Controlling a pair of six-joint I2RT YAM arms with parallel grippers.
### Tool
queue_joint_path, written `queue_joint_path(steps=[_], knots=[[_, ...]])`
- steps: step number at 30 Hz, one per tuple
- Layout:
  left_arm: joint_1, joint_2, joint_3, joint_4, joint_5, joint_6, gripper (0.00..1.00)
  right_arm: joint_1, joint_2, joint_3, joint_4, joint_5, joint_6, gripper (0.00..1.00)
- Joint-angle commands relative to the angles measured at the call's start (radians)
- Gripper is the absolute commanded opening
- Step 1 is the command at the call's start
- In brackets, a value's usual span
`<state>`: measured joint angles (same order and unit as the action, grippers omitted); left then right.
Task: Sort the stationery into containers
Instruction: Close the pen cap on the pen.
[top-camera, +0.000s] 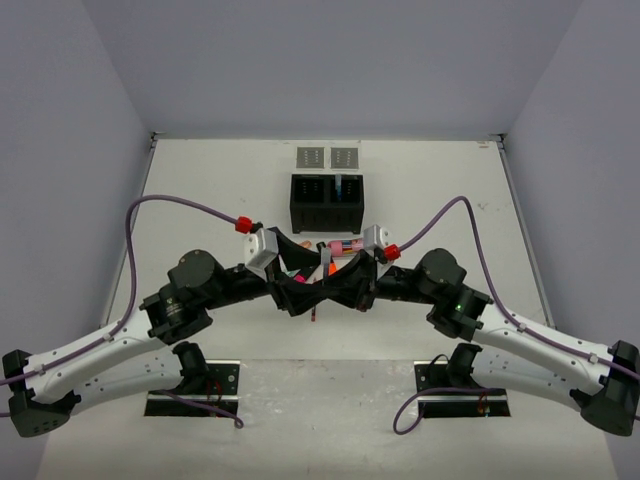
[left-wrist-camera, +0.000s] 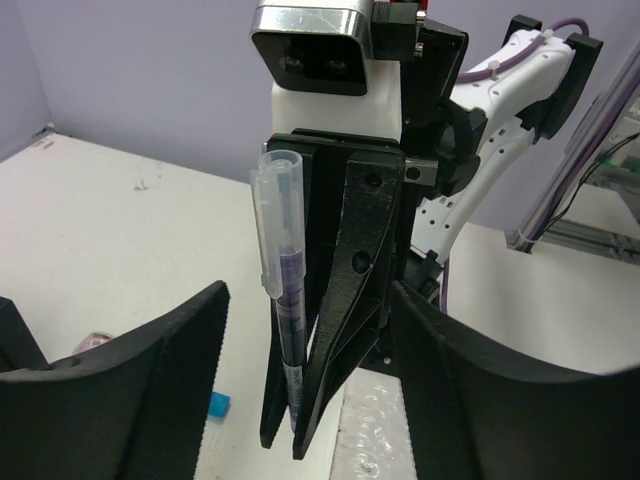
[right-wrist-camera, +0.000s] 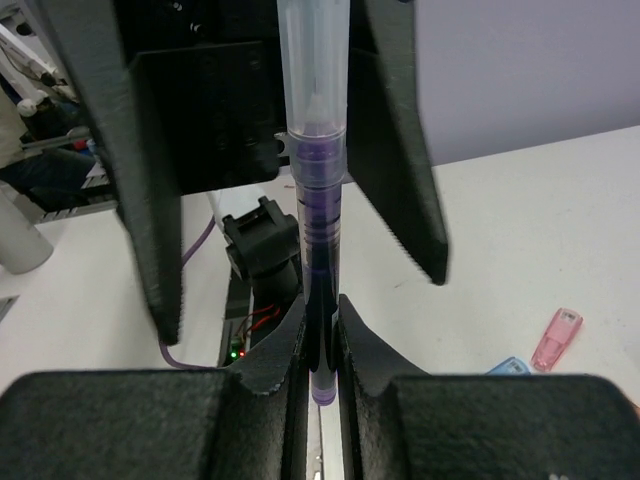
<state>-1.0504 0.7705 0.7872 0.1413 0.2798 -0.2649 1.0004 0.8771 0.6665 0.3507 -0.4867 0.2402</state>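
Note:
A purple pen (right-wrist-camera: 320, 230) with a clear cap stands upright, and my right gripper (right-wrist-camera: 322, 338) is shut on its lower end. My left gripper (left-wrist-camera: 308, 330) is open, its two fingers (right-wrist-camera: 150, 200) standing apart on either side of the pen without touching it. In the left wrist view the pen (left-wrist-camera: 282, 280) lies against the right gripper's closed fingers (left-wrist-camera: 350, 300). Both grippers meet over mid-table, left gripper (top-camera: 298, 290) facing right gripper (top-camera: 338, 288). More stationery (top-camera: 335, 250) lies in a pile just behind them. The black two-compartment box (top-camera: 326, 203) stands further back, with two small grey trays (top-camera: 313, 157) behind it.
A pink clear piece (right-wrist-camera: 556, 338) and a small blue piece (right-wrist-camera: 508, 366) lie on the table to the right of the pen in the right wrist view. Another blue piece (left-wrist-camera: 218, 405) shows under my right gripper. Both arms' purple cables arch above the table.

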Motion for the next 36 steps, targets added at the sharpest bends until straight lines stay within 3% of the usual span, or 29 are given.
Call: queue_joint_path(steps=[1,11,23,30,36], knots=[[-0.002,0.004,-0.001,0.000,-0.005,0.010,0.70,-0.002,-0.016,0.052,-0.023,0.042,-0.029,0.00],[-0.002,-0.057,0.030,0.006,-0.071,0.008,0.69,-0.002,0.023,0.084,-0.078,-0.024,-0.045,0.00],[-0.002,-0.016,0.103,-0.008,-0.169,-0.011,0.66,-0.003,0.049,0.101,-0.113,-0.087,-0.064,0.00],[-0.002,-0.011,0.112,-0.004,-0.146,-0.027,0.42,-0.002,0.043,0.097,-0.113,-0.086,-0.066,0.00],[-0.002,-0.014,0.092,-0.006,-0.136,-0.042,0.39,-0.002,0.039,0.099,-0.121,-0.081,-0.069,0.00]])
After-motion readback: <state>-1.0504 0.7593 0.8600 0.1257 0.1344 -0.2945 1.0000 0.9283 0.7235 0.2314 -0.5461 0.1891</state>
